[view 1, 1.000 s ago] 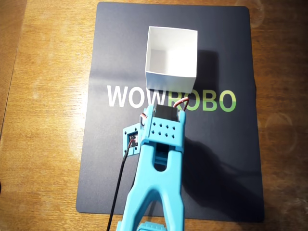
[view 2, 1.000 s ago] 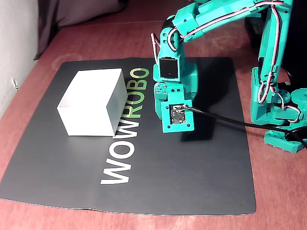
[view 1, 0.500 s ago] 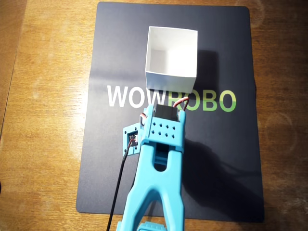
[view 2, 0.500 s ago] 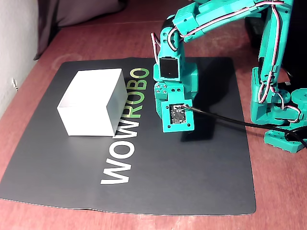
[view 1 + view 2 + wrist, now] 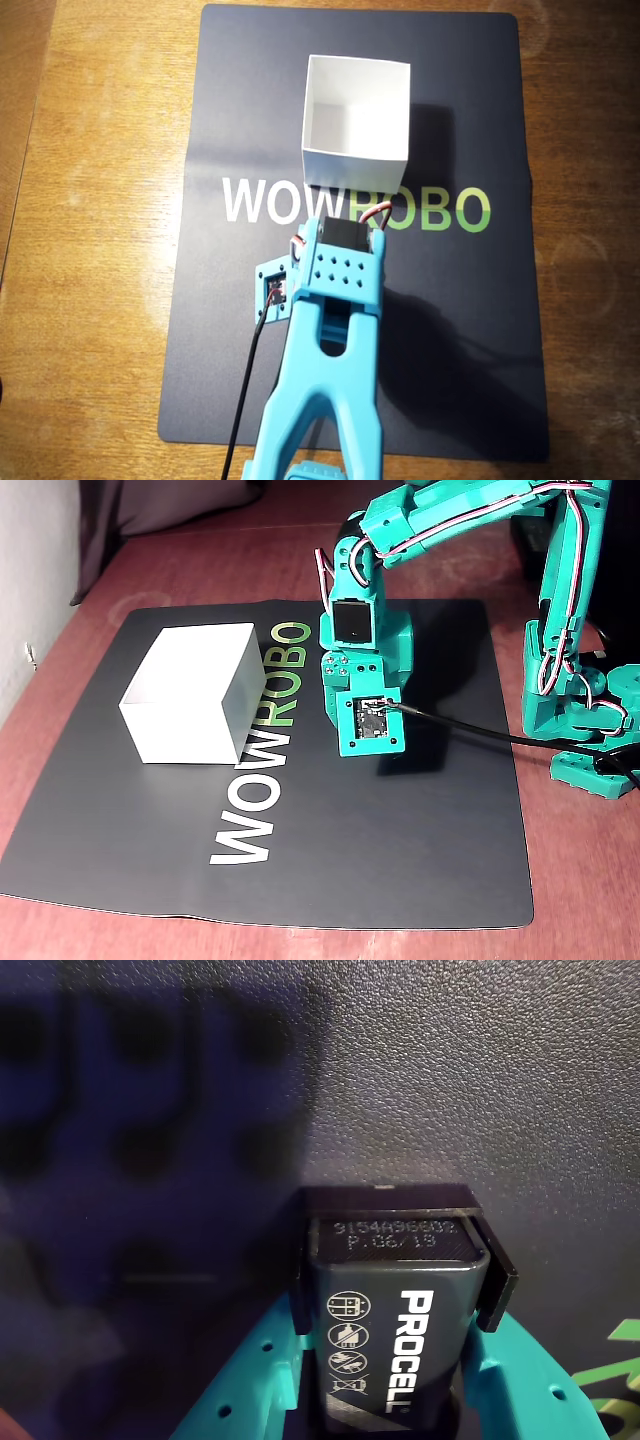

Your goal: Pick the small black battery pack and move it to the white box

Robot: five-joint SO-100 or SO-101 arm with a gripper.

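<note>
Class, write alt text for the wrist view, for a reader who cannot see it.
A small black battery pack with white PROCELL lettering sits between the teal fingers of the end effector, seen close up. Behind it lies a dark textured mat, partly in shadow.

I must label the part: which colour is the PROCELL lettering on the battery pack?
White, on the black battery pack; the wrist view shows it best.

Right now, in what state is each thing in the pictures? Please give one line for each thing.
small black battery pack: held between the gripper's teal fingers, PROCELL label up, above the mat.
gripper: shut on the battery pack, not yet over the box.
white box: upright, open at the top, empty inside as far as the overhead view shows.
black mat: lying flat on the wooden table.
</note>
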